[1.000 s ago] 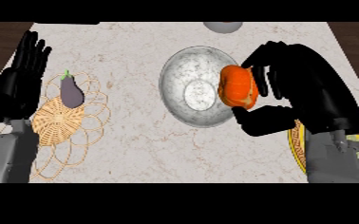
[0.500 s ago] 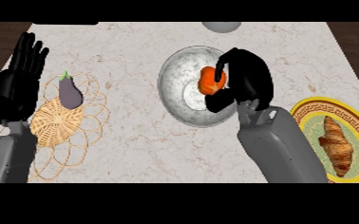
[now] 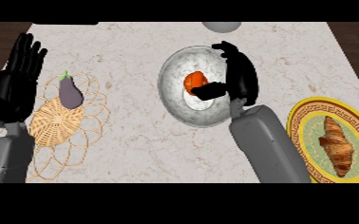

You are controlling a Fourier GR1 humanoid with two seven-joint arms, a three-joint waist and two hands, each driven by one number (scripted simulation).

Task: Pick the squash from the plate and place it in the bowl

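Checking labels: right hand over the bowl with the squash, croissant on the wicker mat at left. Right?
Not quite. The head view shows the croissant on the yellow plate at right; the wicker mat holds an eggplant. The right hand is over the bowl with the squash.

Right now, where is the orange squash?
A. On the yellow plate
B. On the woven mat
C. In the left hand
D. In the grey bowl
D: the squash lies inside the bowl, with the right hand over it; the yellow plate holds only a croissant.
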